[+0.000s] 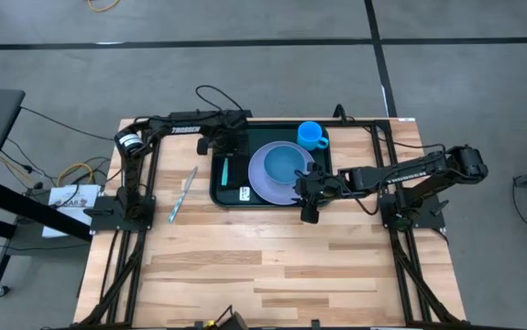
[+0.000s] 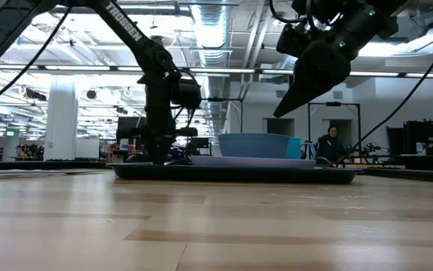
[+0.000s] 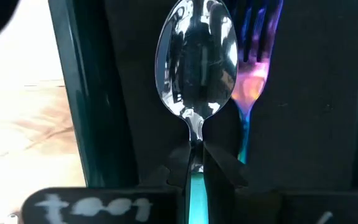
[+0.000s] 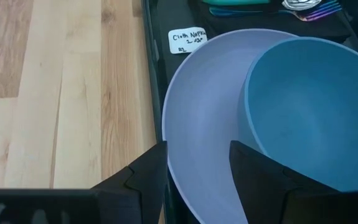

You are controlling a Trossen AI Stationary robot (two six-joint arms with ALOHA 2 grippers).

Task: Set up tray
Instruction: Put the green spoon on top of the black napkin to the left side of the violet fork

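Two hands at tray [image 1: 236, 200], left hand [image 3: 194, 163] clamped on spoon [image 3: 197, 59] in wrist view, right hand [image 4: 197, 163] apart.

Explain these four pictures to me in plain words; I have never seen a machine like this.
Two dark robot arms work at a wooden table. One picture looks straight down, one looks level across the tabletop, and two come from cameras on the arms' wrists.

On the table sits a dark tray holding a lavender plate, a blue bowl, a blue cup, a black napkin and a white label. A pale blue utensil lies on the bare wood beside the tray.

The left pincer is shut on a spoon, next to a fork on the napkin. The right pincer hangs open over the plate's edge, holding nothing.
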